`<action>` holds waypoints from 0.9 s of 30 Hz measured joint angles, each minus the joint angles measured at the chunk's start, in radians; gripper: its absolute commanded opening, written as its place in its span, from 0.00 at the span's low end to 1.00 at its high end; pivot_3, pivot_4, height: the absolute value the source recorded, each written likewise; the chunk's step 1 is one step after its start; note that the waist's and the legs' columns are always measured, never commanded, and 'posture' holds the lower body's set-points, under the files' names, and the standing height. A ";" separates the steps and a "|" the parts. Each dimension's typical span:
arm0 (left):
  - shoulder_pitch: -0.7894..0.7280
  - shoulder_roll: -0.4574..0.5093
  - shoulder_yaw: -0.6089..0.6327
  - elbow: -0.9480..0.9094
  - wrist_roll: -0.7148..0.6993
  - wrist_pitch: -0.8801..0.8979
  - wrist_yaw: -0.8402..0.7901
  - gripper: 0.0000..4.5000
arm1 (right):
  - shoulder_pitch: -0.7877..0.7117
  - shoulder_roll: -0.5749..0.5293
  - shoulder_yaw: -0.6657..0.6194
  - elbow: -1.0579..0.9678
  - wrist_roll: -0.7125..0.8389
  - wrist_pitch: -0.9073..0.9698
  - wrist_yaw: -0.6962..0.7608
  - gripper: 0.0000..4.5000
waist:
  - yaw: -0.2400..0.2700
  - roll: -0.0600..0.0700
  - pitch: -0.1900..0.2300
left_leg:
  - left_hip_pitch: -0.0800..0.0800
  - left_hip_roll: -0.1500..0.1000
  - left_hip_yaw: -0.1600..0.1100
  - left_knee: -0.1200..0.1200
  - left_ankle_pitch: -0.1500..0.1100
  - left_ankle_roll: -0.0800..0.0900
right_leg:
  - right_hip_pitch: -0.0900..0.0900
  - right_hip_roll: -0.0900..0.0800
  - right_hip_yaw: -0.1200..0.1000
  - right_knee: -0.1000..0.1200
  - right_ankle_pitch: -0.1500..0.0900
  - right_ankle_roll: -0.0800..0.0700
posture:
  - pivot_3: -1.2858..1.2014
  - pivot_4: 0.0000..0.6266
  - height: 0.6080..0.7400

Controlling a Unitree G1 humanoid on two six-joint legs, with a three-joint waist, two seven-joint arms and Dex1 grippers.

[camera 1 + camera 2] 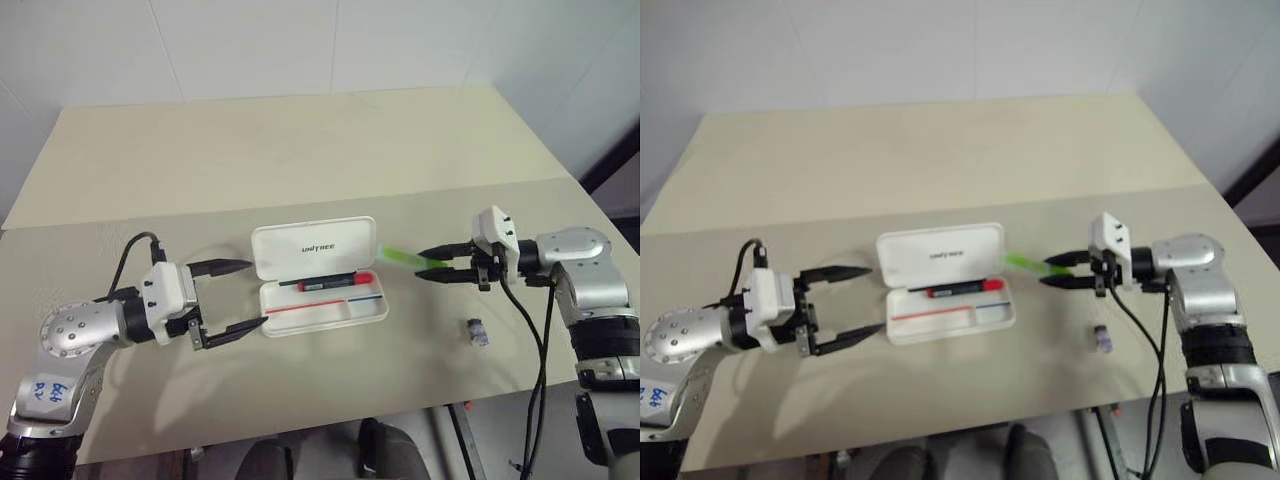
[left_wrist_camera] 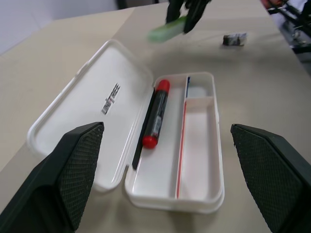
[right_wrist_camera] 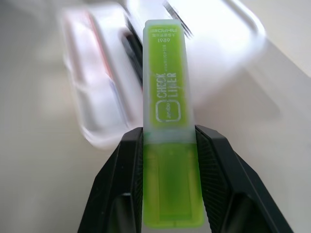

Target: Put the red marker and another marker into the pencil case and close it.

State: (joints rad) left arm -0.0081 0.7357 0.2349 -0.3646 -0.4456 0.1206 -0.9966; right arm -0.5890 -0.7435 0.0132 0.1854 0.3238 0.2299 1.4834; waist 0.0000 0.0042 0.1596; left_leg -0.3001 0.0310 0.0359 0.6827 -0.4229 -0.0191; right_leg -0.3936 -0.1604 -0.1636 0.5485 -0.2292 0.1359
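Now highlighter (image 3: pixel 169 111) lengthwise toward pencil case (image 1: pixel 322 300).

left end effector (image 1: pixel 228 300): fingers spread | right end effector (image 1: pixel 432 262): fingers clamped

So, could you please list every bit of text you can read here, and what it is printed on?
"UNITREE": on the lid of the open case.
"CHECK LINER": on the green highlighter held in the right gripper.
Small print on the highlighter's label: too small to read.
Label on the red marker in the case: blurred.
Blue handwriting on the left arm's sticker: not legible.
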 measured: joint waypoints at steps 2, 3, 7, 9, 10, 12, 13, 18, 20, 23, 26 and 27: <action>0.023 0.001 0.013 0.004 0.001 -0.005 0.000 1.00 | 0.024 -0.001 0.015 -0.122 0.032 0.099 -0.026 0.31 | -0.001 -0.001 0.000 | 0.000 0.000 0.000 0.000 0.000 0.000 | 0.000 0.000 0.000 0.000 0.000 0.000 | 0.52 0.24 1.00; 0.031 0.001 0.022 0.010 0.001 -0.009 0.000 1.00 | 0.034 -0.001 0.026 -0.173 0.043 0.144 -0.038 0.31 | 0.000 -0.001 0.000 | 0.000 0.000 0.000 0.000 0.000 0.000 | 0.000 0.000 0.000 0.000 0.000 0.000 | 0.52 0.24 1.00; 0.071 0.016 0.055 0.021 0.002 -0.029 -0.003 1.00 | 0.061 0.013 0.073 -0.315 0.098 0.263 -0.065 0.31 | -0.001 -0.001 -0.001 | 0.001 0.000 0.001 0.001 0.000 0.000 | 0.000 0.000 0.000 0.000 0.000 0.000 | 0.52 0.24 1.00; 0.086 0.025 0.068 0.021 0.002 -0.037 -0.006 1.00 | 0.057 0.030 0.098 -0.344 0.098 0.278 -0.088 0.31 | -0.001 -0.002 -0.001 | 0.001 0.000 0.001 0.000 0.000 0.000 | 0.000 0.000 0.000 0.000 0.000 0.000 | 0.52 0.24 1.00; 0.094 0.029 0.070 0.021 0.003 -0.039 -0.008 1.00 | 0.055 0.042 0.113 -0.347 0.093 0.276 -0.101 0.31 | -0.002 -0.002 -0.001 | 0.001 0.000 0.001 0.000 0.000 0.000 | 0.000 0.000 0.001 0.000 0.000 0.000 | 0.52 0.24 1.00; 0.101 0.031 0.071 0.021 0.005 -0.042 -0.011 1.00 | 0.050 0.064 0.157 -0.345 0.065 0.256 -0.115 0.31 | -0.002 -0.002 -0.001 | 0.001 0.000 0.001 0.000 0.000 0.000 | 0.000 0.000 0.000 0.000 0.000 0.000 | 0.52 0.24 1.00; 0.109 0.033 0.073 0.021 0.008 -0.046 -0.012 1.00 | 0.041 0.082 0.189 -0.339 0.037 0.229 -0.125 0.31 | -0.003 -0.002 -0.001 | 0.001 0.000 0.001 0.000 0.000 0.000 | 0.000 0.000 0.000 0.000 0.000 -0.001 | 0.52 0.24 1.00; 0.138 0.047 0.081 0.019 0.015 -0.054 -0.019 1.00 | -0.003 0.189 0.325 -0.273 -0.093 0.087 -0.171 0.31 | -0.006 -0.002 -0.001 | 0.001 0.000 0.001 0.000 0.000 0.000 | -0.001 0.000 0.000 0.000 0.000 -0.001 | 0.52 0.24 1.00; 0.146 0.050 0.087 0.019 0.016 -0.054 -0.020 1.00 | -0.023 0.208 0.345 -0.245 -0.119 0.061 -0.176 0.31 | -0.003 -0.002 -0.001 | 0.001 0.000 0.001 0.000 0.000 0.000 | -0.001 0.000 0.000 0.000 0.000 -0.001 | 0.52 0.24 1.00; 0.158 0.051 0.097 0.014 0.015 -0.054 -0.020 1.00 | -0.078 0.250 0.378 -0.207 -0.158 0.029 -0.190 0.31 | -0.008 -0.002 -0.001 | 0.001 0.000 0.001 -0.001 0.000 0.000 | -0.001 0.000 -0.001 0.000 0.000 -0.001 | 0.52 0.24 1.00; 0.172 0.051 0.100 -0.002 0.015 -0.054 -0.020 1.00 | -0.102 0.267 0.404 -0.181 -0.178 0.008 -0.189 0.31 | -0.007 -0.002 -0.001 | 0.001 0.000 0.001 -0.001 0.000 0.000 | -0.001 0.000 -0.001 0.000 0.000 -0.001 | 0.52 0.24 1.00; 0.177 0.051 0.101 -0.009 0.015 -0.053 -0.021 1.00 | -0.110 0.270 0.415 -0.167 -0.188 0.006 -0.189 0.31 | -0.006 -0.002 -0.001 | 0.001 0.000 0.001 -0.001 0.000 0.000 | -0.001 0.000 -0.001 0.000 0.000 -0.001 | 0.52 0.24 1.00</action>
State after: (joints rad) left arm 0.1692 0.7871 0.3358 -0.3739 -0.4305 0.0677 -1.0172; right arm -0.6988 -0.4740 0.4283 0.0188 0.1357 0.2361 1.2948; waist -0.0061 0.0022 0.1585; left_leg -0.2992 0.0311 0.0371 0.6820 -0.4233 -0.0194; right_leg -0.3948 -0.1600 -0.1646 0.5489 -0.2295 0.1353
